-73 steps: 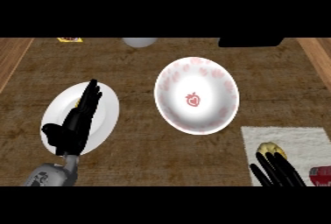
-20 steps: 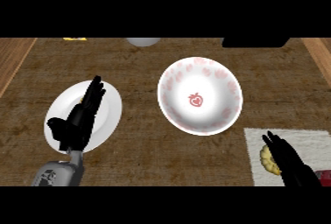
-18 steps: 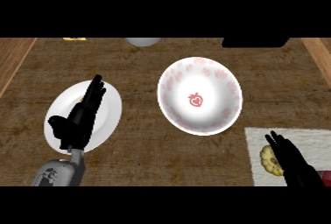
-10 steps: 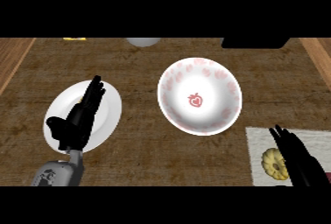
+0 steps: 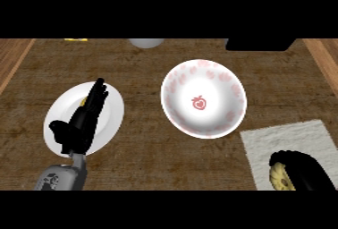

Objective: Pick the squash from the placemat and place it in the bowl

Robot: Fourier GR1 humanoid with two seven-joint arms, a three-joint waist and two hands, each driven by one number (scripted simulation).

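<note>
Right hand (image 5: pixel 305 169) curled over squash (image 5: pixel 281 178) – on placemat (image 5: pixel 287 138), bowl (image 5: pixel 203 98) apart

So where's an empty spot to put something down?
Bare counter lies between the white plate and the bowl, and below the bowl. The placemat corner is crowded: the right hand curls over the squash.

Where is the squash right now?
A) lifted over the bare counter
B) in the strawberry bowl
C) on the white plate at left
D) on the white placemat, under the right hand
D: the yellow squash lies on the white placemat at lower right, with the right hand curled over it; the bowl holds nothing.
</note>
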